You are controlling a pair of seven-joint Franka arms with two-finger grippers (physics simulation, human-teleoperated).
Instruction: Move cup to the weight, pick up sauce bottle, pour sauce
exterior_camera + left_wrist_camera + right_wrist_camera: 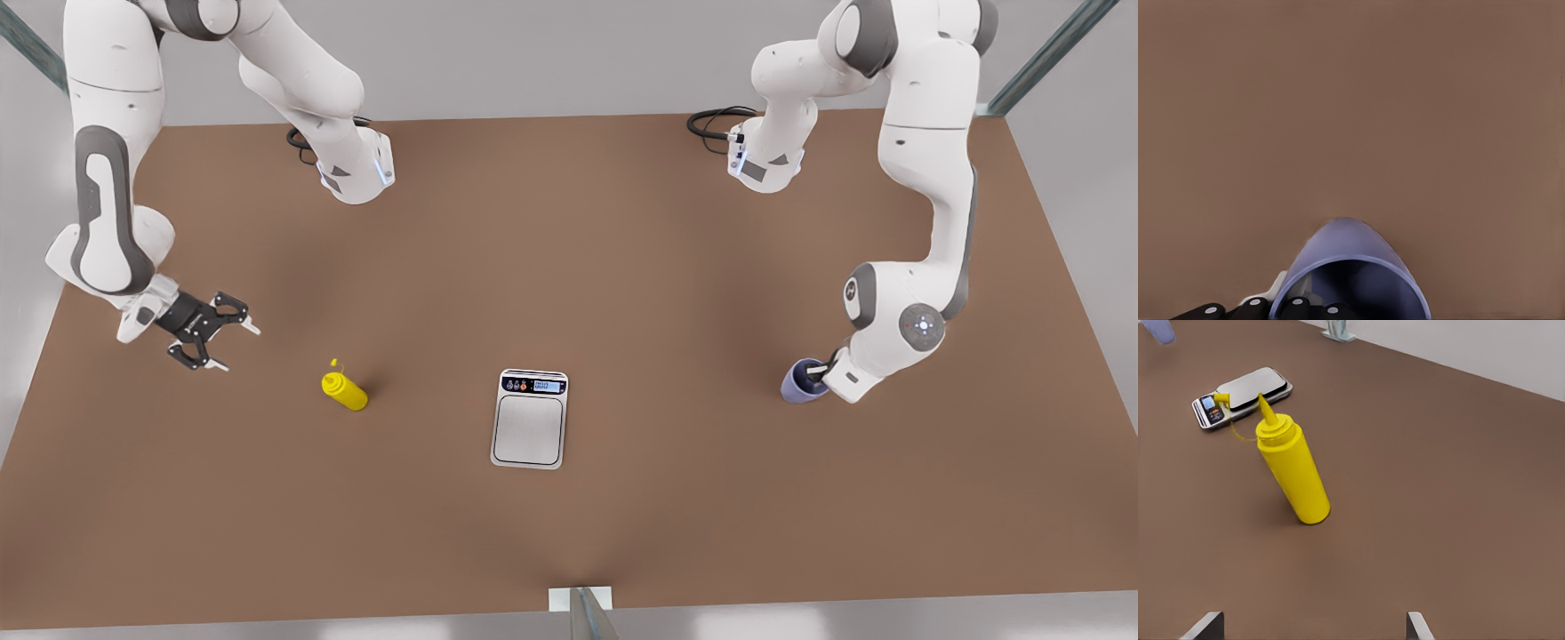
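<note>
A: Left gripper is down at the lavender cup on the front view's right, well apart from the kitchen scale in the middle of the brown table.

B: From its wrist the cup sits right against the black fingers, one apparently inside the rim. Whether they've clamped on the wall, I can't tell.

A: And the right gripper?

B: Waiting on the front view's left, jaws spread wide, holding nothing. The yellow sauce bottle stands near it, between it and the scale. In its wrist view the fingertips frame the bottle, which stands upright.

A: Risks, as you judge them?

B: A thin rim pinch could let the cup swing or slip on the way to the scale, landing it off the plate. Later, a squeeze on that soft bottle could push sauce out before the nozzle is over the cup.
</note>
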